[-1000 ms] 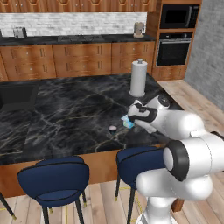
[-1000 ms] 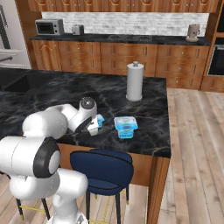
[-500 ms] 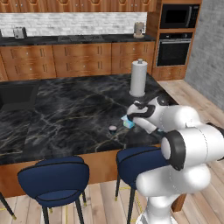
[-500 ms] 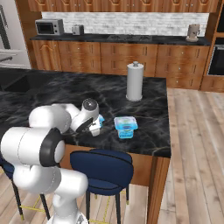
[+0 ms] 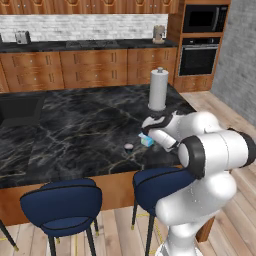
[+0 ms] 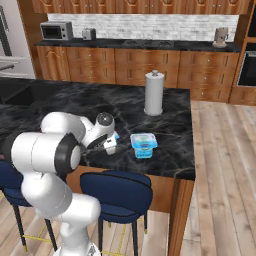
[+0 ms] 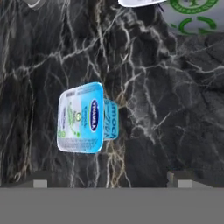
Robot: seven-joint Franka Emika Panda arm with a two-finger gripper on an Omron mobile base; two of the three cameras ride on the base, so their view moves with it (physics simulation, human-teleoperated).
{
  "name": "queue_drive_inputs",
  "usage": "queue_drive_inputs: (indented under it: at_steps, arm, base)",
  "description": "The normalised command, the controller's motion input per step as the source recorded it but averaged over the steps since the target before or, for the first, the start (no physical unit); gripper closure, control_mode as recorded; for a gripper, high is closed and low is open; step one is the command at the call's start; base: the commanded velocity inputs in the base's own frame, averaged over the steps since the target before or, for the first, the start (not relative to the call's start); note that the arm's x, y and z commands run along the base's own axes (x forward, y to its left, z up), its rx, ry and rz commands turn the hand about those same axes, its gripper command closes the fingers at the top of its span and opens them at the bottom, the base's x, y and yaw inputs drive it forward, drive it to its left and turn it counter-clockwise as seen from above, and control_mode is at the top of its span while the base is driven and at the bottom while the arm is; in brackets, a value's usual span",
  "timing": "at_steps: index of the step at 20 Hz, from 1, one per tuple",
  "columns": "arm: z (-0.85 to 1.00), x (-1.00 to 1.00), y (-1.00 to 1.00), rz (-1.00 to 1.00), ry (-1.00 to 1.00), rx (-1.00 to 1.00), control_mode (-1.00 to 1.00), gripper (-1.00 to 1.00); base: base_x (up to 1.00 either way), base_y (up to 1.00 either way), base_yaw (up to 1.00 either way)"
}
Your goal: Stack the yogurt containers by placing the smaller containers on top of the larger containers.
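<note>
While the gripper (image 7: 109, 180) hangs with jaws spread wide and holding nothing, the small light-blue pack (image 7: 86, 117) sits on the black marble counter (image 5: 75, 130) below it, near the front edge; the larger teal pack (image 6: 143, 144) stands toward the front right corner.

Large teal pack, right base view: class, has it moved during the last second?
No. The large pack sits in the same spot, just in front of the paper-towel roll, which also keeps its place.
</note>
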Motion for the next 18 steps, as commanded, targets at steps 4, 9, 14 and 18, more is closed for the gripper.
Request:
queue_drive_inputs:
  at_steps: [4, 9, 14, 18]
  arm:
    - [-0.14, 0.13, -0.04, 0.01, -0.01, 0.02, -1.0, -1.0]
    - [-0.14, 0.15, -0.01, 0.02, -0.03, 0.02, -1.0, -1.0]
    - [-0.09, 0.21, 0.0, 0.01, -0.01, 0.01, -1.0, -1.0]
    - [-0.13, 0.1, -0.08, 0.01, -0.01, 0.02, -1.0, -1.0]
  base:
    - [0.0, 0.0, 0.0]
    - [0.0, 0.0, 0.0]
    - [0.0, 0.0, 0.0]
    - [0.0, 0.0, 0.0]
